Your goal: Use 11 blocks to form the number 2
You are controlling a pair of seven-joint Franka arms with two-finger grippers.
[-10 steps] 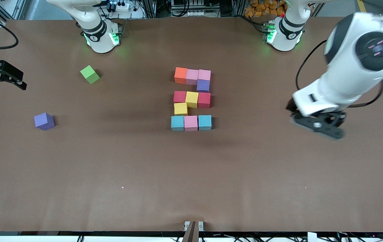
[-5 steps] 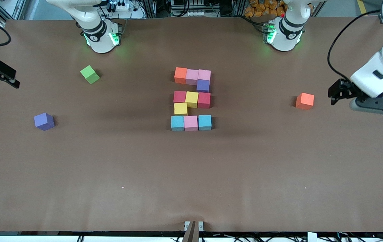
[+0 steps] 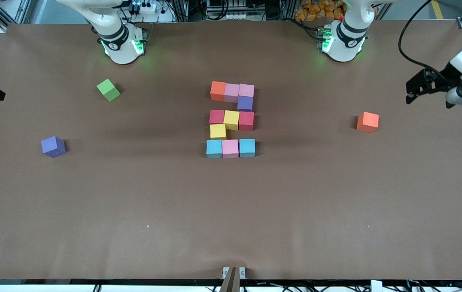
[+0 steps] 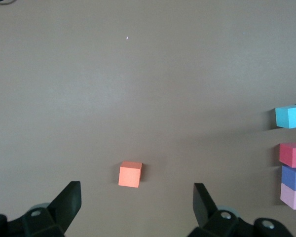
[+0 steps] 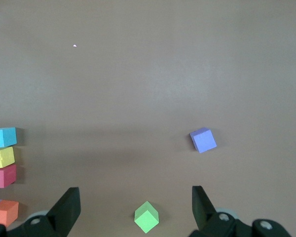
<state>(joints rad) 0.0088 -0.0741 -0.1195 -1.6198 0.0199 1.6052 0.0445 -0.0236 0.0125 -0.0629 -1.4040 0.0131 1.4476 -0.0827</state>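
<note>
We found the number 2 [image 3: 231, 120] standing complete at the middle of the table [image 3: 231, 211], somewhat closer to the edge where the robots' bases stood than to the front camera's edge. Its eleven blocks sat touching in five rows: an orange block [image 3: 217, 90] and two pink ones farthest from the camera, a purple block [image 3: 245, 103] under the pink one at the left arm's end of that row, then red, yellow, red, then a single yellow block [image 3: 218, 131] toward the right arm's end, and nearest the camera a row of light blue, pink, light blue. Three cubes lay loose, well apart from the digit: a green cube [image 3: 108, 89] and a purple cube [image 3: 53, 146] toward the right arm's end of the table, the purple one nearer the camera, and an orange cube [image 3: 368, 121] toward the left arm's end. We saw the left gripper [image 4: 137, 207] up in the air by the table's edge at the left arm's end, its fingers [image 4: 69, 200] spread wide and holding nothing, the orange cube showing between them lower down. The right gripper [image 5: 136, 210] hung at the edge at the right arm's end, its fingers [image 5: 68, 203] likewise wide apart and empty above the green cube.
</note>
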